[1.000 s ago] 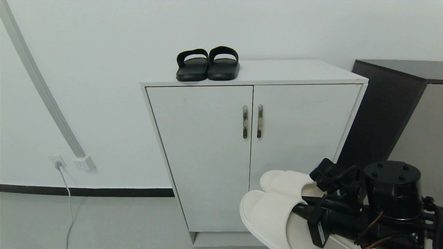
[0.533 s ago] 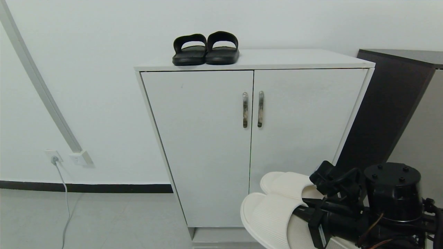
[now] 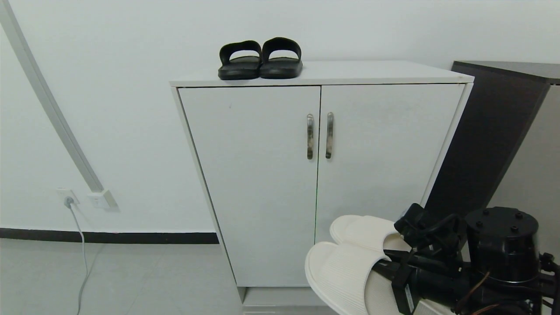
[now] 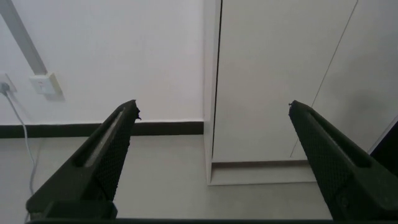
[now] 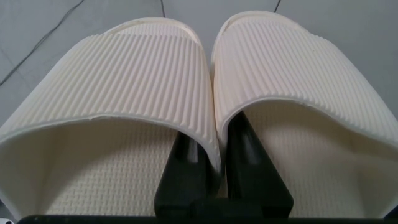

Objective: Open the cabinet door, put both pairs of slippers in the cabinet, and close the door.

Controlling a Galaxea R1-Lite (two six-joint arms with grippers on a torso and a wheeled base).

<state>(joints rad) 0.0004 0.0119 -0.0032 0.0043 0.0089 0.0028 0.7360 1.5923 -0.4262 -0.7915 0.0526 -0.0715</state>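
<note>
A white cabinet (image 3: 262, 183) stands against the wall with both doors shut and two metal handles (image 3: 309, 136) side by side at the middle seam. A pair of black slippers (image 3: 260, 59) rests on its top, towards the left. Low in front of the right door, my right gripper (image 3: 393, 258) is shut on the inner edges of a pair of white ribbed slippers (image 3: 345, 267), toes pointing away from me; in the right wrist view both fingers (image 5: 186, 168) reach into the white slippers (image 5: 124, 81). My left gripper (image 4: 211, 109) is open, facing the cabinet's lower left corner (image 4: 214, 155).
A dark cabinet (image 3: 490, 140) stands directly to the right of the white one. On the left wall a grey conduit (image 3: 48, 105) slopes down to a socket (image 3: 103, 199), and a cable (image 3: 83, 253) hangs to the bare grey floor (image 3: 109, 280).
The head camera has shifted, so the cabinet sits higher and larger in the picture. My right gripper keeps the white slippers in about the same place.
</note>
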